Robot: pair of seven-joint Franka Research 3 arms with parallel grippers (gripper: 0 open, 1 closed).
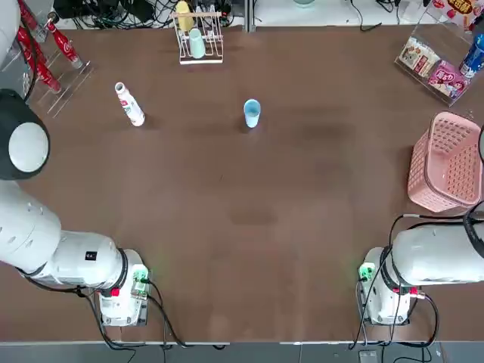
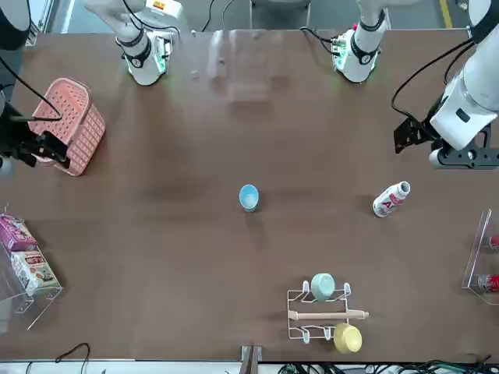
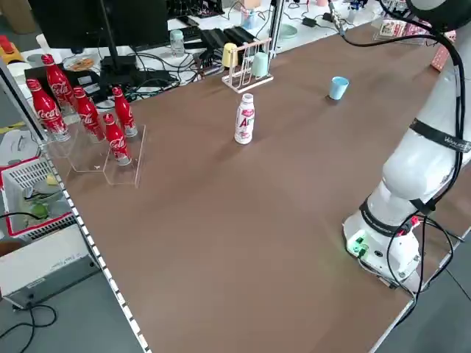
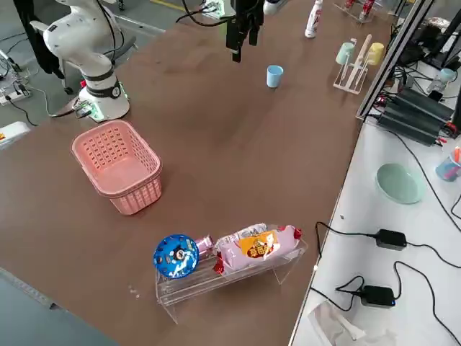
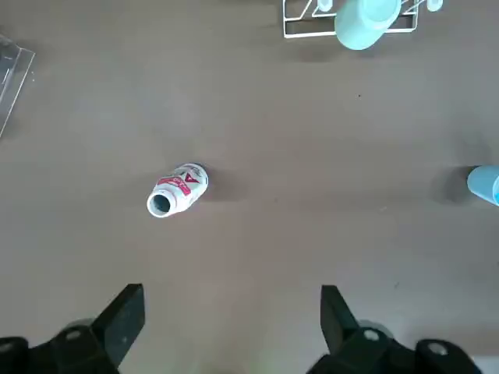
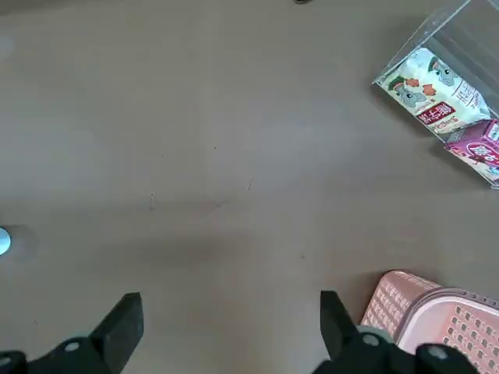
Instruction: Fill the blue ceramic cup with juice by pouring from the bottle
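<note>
A: Left hand (image 5: 226, 327) hovers wide open, empty; the white bottle (image 5: 178, 188) stands left of the blue ceramic cup (image 1: 252, 113).

B: Light, slick plastic, I'd say — grip mid-body.

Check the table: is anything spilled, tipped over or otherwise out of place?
Nothing stands out. The white bottle stands upright, and so does the blue ceramic cup, apart from it. No spill shows on the brown table. Both grippers hang open, holding nothing.
</note>
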